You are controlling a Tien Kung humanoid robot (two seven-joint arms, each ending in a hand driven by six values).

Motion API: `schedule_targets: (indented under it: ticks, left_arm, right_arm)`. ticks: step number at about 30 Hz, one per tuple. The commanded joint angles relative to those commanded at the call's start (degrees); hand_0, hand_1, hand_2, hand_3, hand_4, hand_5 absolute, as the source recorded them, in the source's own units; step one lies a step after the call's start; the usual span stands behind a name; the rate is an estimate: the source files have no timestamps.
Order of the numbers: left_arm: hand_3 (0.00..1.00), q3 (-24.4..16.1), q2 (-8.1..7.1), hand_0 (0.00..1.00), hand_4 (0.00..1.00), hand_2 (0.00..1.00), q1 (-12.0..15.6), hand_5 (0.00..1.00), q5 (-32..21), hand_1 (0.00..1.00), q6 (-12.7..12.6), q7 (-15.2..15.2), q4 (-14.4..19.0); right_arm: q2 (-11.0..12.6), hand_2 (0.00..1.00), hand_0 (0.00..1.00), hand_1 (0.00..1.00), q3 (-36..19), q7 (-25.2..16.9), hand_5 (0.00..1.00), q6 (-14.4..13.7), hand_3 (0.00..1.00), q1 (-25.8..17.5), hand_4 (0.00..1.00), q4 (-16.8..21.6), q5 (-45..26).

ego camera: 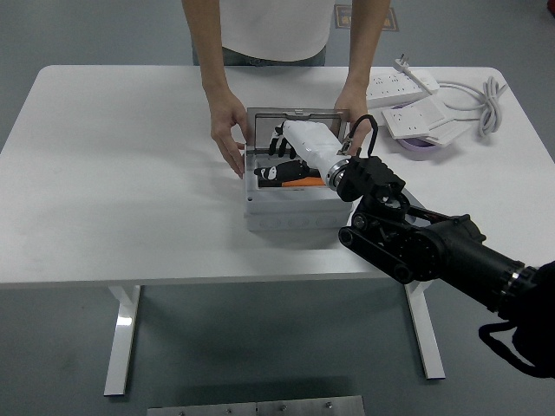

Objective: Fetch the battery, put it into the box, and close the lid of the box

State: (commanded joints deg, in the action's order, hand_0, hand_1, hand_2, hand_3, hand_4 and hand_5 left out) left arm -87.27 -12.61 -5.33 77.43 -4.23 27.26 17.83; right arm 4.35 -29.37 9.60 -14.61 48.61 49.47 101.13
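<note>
grey box [290, 212], orange battery [299, 183], white table [121, 173]

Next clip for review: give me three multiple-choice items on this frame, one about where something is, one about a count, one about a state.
1. Where is the orange and black battery?
A. On the table left of the box
B. Inside the grey box
C. In the person's hand

2. How many white power strips lie at the table's far right?
A. Two
B. Four
C. None

3. What state is the box's lid in?
A. Shut flat
B. Lying beside the box
C. Standing open at the back

Answers:
1 B: the battery lies within the walls of the box, under the robot's right hand.
2 A: one power strip sits near the far edge and a second power strip just in front of it.
3 C: the lid stands up behind the opening, with the person's hands at either side of the box.
</note>
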Motion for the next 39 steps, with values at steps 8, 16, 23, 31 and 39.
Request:
schedule_targets:
  ticks: [8, 16, 23, 31, 39]
  left_arm:
    - [0.610, 0.19, 0.05, 0.566, 0.693, 0.657, 0.28, 0.181, -0.42, 0.714, -0.16, 0.01, 0.04]
    - [0.610, 0.61, 0.19, 0.566, 0.696, 0.656, 0.53, 0.183, -1.28, 0.714, -0.49, -0.17, 0.01]
    - [0.611, 0.75, 0.28, 0.566, 0.697, 0.657, 0.74, 0.184, -1.67, 0.714, -0.71, -0.16, 0.04]
    - [0.611, 0.56, 0.31, 0.566, 0.699, 0.658, 0.63, 0.184, -1.34, 0.714, -0.70, -0.08, 0.07]
    - [0.612, -0.26, 0.57, 0.566, 0.703, 0.659, -0.05, 0.190, 0.48, 0.714, -0.10, 0.32, 0.18]
  right_arm:
    - [0.68, 0.493, 0.333, 0.404, -0.56, 2.03, 0.479, 0.99, 0.522, -0.23, 0.903, 1.26, 0.94]
    - [2.97, 0.513, 0.321, 0.401, -3.14, 8.14, 0.455, 3.97, 0.580, -1.46, 0.893, 5.31, 3.88]
    - [5.71, 0.462, 0.188, 0.335, -7.16, 12.42, 0.445, 8.47, 0.566, -2.24, 0.885, 11.39, 7.36]
    - [6.52, 0.411, 0.175, 0.315, -9.14, 13.92, 0.460, 10.74, 0.524, -0.07, 0.882, 14.49, 8.01]
    - [5.31, 0.413, 0.180, 0.318, -8.68, 10.45, 0.463, 6.88, 0.517, 2.86, 0.884, 9.86, 7.19]
